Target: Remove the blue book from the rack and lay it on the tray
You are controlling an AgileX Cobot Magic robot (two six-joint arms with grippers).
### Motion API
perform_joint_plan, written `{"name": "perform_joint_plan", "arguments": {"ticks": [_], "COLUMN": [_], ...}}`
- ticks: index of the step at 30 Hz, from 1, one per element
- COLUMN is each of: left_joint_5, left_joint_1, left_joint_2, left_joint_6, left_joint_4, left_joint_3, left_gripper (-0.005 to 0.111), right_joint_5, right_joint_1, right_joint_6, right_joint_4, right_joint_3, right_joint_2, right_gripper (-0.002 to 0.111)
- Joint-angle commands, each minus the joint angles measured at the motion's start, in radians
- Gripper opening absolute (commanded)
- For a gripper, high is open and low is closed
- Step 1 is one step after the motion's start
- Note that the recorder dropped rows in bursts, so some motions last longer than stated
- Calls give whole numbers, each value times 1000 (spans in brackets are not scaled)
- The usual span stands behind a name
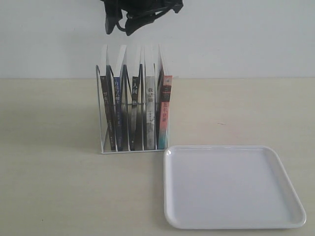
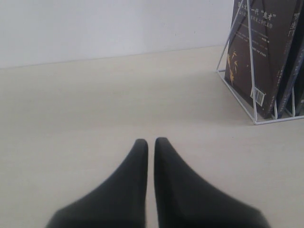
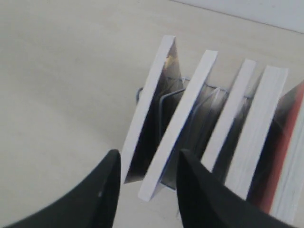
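Note:
The white wire rack (image 1: 133, 151) stands on the table with several upright books. The blue book (image 1: 117, 105) is second from the left, its blue spine facing the camera. My right gripper (image 1: 119, 28) hangs open just above the rack's left books. In the right wrist view its fingers (image 3: 107, 190) straddle the white page edge of the blue book (image 3: 183, 118) without touching it. The white tray (image 1: 231, 187) lies bare in front and to the right of the rack. My left gripper (image 2: 151, 141) is shut and holds nothing, low over the table left of the rack (image 2: 251, 71).
Beside the blue book stand black-spined books (image 1: 105, 110) (image 1: 135, 105), a pale-spined one (image 1: 150, 105) and a pink-and-teal-spined one (image 1: 166, 105). A black book cover (image 2: 256, 52) faces the left wrist camera. A white wall rises behind the table.

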Motion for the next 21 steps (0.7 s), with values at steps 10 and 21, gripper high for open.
{"name": "perform_joint_plan", "arguments": {"ticks": [10, 21], "left_joint_5": [-16, -16], "left_joint_1": [2, 2], "left_joint_2": [-3, -3], "left_joint_6": [2, 2], "left_joint_4": [-2, -2], "left_joint_3": [-3, -3], "left_gripper": [5, 5], "right_joint_5": [14, 14], "right_joint_1": [-5, -5], "right_joint_6": [47, 77], "right_joint_4": [-72, -111], "right_joint_3": [-5, -5], "right_joint_2": [72, 83], "right_gripper": [38, 38]}}
